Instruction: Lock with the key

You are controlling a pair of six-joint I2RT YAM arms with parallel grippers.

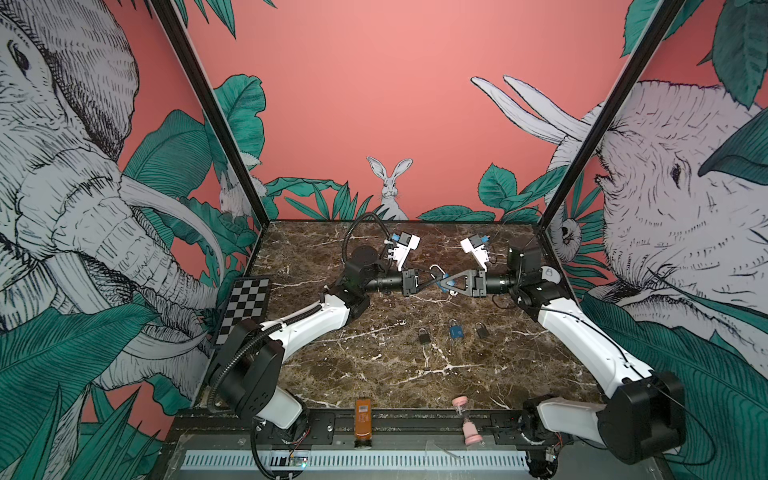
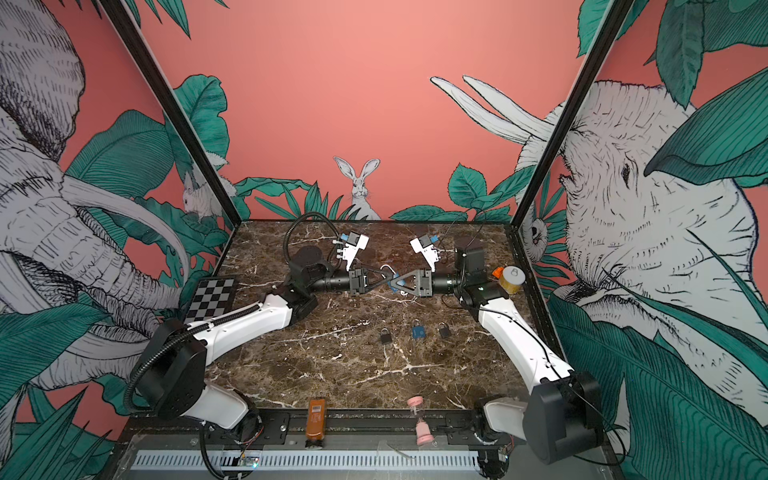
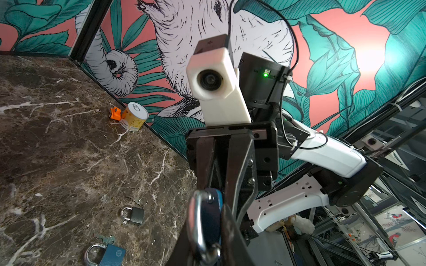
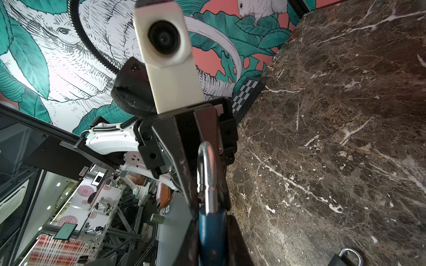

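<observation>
A blue padlock (image 1: 443, 286) (image 2: 392, 285) hangs above the marble table between my two grippers. My right gripper (image 1: 444, 285) (image 4: 213, 241) is shut on its blue body (image 4: 212, 230). The silver shackle (image 4: 207, 172) (image 3: 196, 221) points at my left gripper (image 1: 436, 277) (image 3: 207, 230), whose fingers stand close on both sides of it. Whether they press on it I cannot tell. A small pale piece (image 1: 455, 293) shows under the padlock; I cannot tell if it is the key.
Three padlocks lie nearer the front: black (image 1: 424, 336), blue (image 1: 456, 331), black (image 1: 482, 330), with loose keys (image 3: 141, 202) beside them. A can (image 2: 512, 279) and an orange item (image 2: 497, 273) stand at the right wall. A checkerboard (image 1: 245, 305) leans at the left.
</observation>
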